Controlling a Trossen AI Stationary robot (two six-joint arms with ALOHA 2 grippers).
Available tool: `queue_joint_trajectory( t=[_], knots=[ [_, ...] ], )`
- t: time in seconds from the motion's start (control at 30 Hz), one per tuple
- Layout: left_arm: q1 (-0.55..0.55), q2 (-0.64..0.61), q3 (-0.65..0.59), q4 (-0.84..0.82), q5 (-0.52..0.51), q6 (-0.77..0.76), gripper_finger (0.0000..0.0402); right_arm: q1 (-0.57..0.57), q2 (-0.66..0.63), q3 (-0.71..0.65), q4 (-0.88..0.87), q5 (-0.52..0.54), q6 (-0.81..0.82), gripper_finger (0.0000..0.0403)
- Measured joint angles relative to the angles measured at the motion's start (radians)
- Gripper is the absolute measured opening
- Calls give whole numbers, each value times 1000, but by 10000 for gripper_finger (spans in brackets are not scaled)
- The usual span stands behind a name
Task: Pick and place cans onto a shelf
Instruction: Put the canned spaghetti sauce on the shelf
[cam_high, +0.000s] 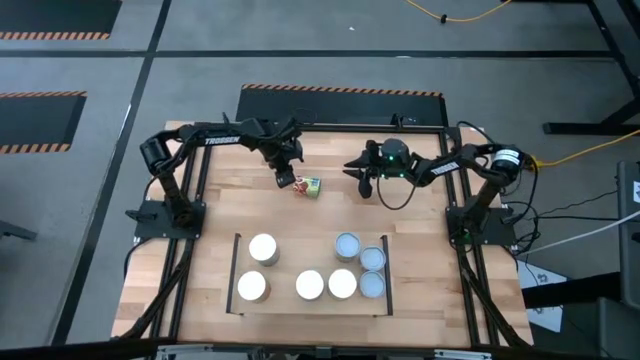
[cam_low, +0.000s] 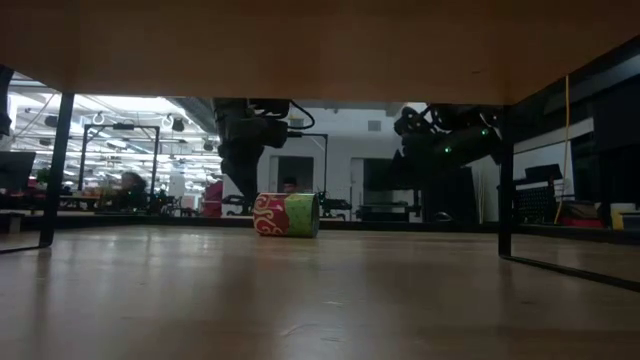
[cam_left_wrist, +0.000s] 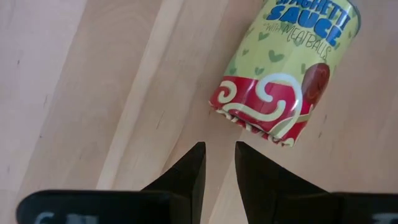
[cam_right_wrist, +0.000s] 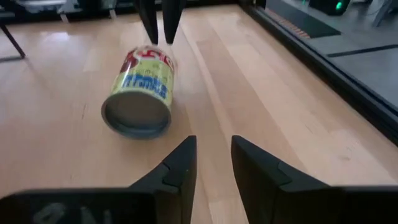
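Note:
A can (cam_high: 308, 186) with a red, green and yellow label lies on its side on the table's far half; it also shows in the low view (cam_low: 287, 215), the left wrist view (cam_left_wrist: 283, 68) and the right wrist view (cam_right_wrist: 142, 87). My left gripper (cam_high: 285, 179) (cam_left_wrist: 219, 149) points down just left of the can's red end, fingers nearly together, apart from it. My right gripper (cam_high: 362, 183) (cam_right_wrist: 213, 146) hovers right of the can, fingers nearly together, empty. Several cans with white tops, such as (cam_high: 263, 247), stand upright on the shelf (cam_high: 300, 258) near the front.
The shelf's black rails (cam_high: 236, 275) run along its left and right ends. Bare wood lies between the lying can and the shelf. The black outer frame (cam_high: 455, 190) edges the table. Cables (cam_high: 580, 215) lie off the table's right side.

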Motion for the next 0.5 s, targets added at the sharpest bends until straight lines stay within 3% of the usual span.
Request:
queue_joint_trajectory(
  t=[0.3, 0.5],
  knots=[
    [-10, 0, 0, 0, -9, 0, 80, 0, 10, 30, 18, 0, 71, 106],
    [-10, 0, 0, -1, -8, 0, 80, 0, 10, 120, -68, -6, 95, 112]
  ],
)
